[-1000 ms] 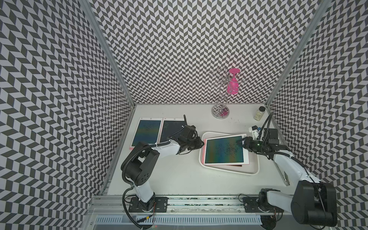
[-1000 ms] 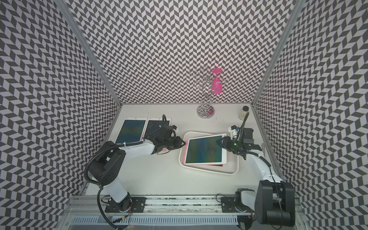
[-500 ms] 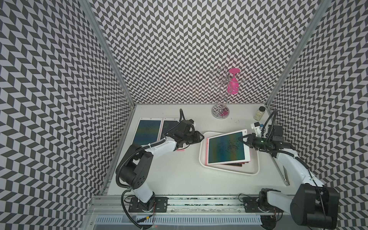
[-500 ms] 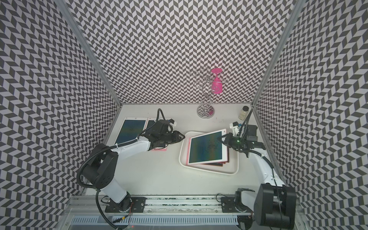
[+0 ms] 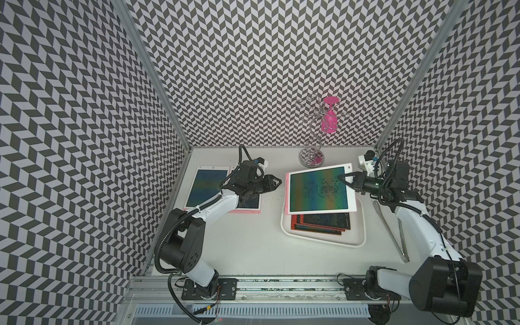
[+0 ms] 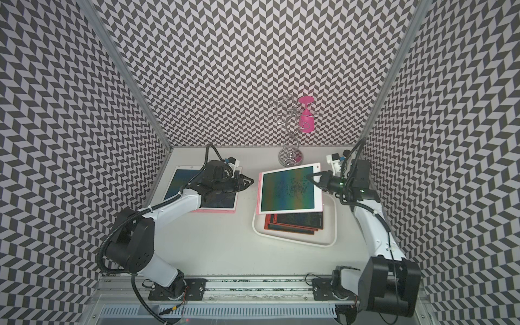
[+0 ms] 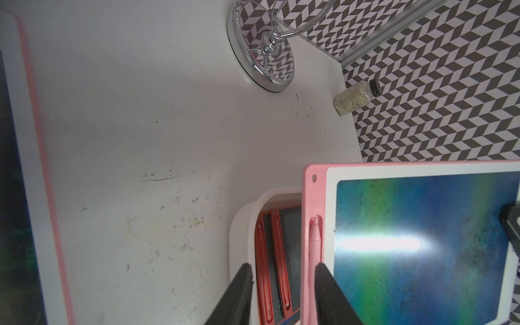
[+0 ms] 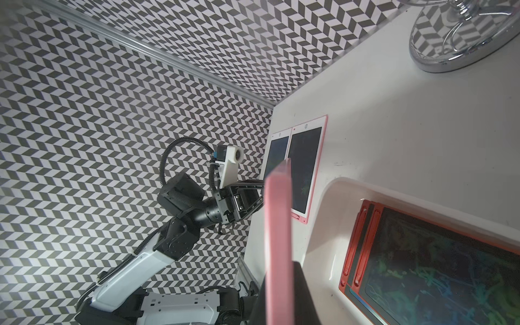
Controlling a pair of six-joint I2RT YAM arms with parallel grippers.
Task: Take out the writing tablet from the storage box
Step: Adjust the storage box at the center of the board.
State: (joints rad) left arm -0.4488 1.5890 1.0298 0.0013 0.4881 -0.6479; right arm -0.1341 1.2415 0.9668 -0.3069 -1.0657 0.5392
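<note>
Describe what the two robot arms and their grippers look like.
The left arm and right arm have glossy white links with bulky black joints. Ribbed black cable conduit loops along them. The left gripper and right gripper have tapered black fingers, each beside a white camera mount.

Bare table [image 5: 253,239] lies open between the laid-out tablets [image 5: 204,187] and the storage box [image 5: 323,241]; a chrome stand [image 5: 311,161] crowds the back.

Top views overhead, whole table [image 5: 253,247]; wrist views close, share storage box [image 7: 239,225].
</note>
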